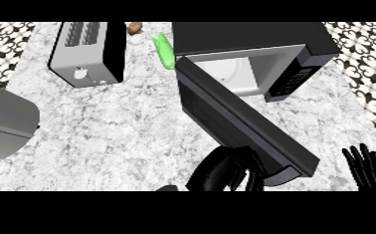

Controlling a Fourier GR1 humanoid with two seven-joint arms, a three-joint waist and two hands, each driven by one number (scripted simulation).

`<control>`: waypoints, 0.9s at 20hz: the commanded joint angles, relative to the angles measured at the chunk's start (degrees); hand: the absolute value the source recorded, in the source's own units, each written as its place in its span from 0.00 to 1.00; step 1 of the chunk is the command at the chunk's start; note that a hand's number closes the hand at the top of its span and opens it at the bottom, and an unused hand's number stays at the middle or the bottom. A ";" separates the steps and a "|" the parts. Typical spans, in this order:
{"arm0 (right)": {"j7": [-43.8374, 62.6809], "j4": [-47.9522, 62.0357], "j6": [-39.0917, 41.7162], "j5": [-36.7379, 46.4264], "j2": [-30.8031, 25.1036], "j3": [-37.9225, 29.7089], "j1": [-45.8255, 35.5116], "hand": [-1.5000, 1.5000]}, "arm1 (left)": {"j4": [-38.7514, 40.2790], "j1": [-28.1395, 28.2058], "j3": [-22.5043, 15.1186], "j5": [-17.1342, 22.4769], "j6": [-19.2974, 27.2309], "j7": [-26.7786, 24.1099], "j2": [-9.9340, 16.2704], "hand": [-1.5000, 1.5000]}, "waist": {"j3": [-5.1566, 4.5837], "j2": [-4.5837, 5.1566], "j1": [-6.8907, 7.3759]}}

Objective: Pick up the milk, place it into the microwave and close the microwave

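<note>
Microwave [253, 41] far right on bench [110, 123], door [242, 121] swung half open. Milk not visible, probably inside. Left hand [234, 171] behind door's near edge, finger curl unclear. Right hand [360, 163] near right, fingers straight, empty. Push door steadily along arc until flush.

A pale grey, marble-speckled surface [110, 123] fills most of the view. Along the far left [13, 41] and far right [356, 54] edges runs a black-and-white patterned tile. A silver toaster [86, 51] stands at the upper left of the surface, and a rounded grey object shows at the left edge.
</note>
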 commanded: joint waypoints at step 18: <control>8.36 -19.01 7.71 -12.64 -6.87 4.57 1.74 0.00 | 15.45 -18.85 9.30 21.00 18.37 -11.08 -0.22 1.00 | -0.06 2.37 -9.52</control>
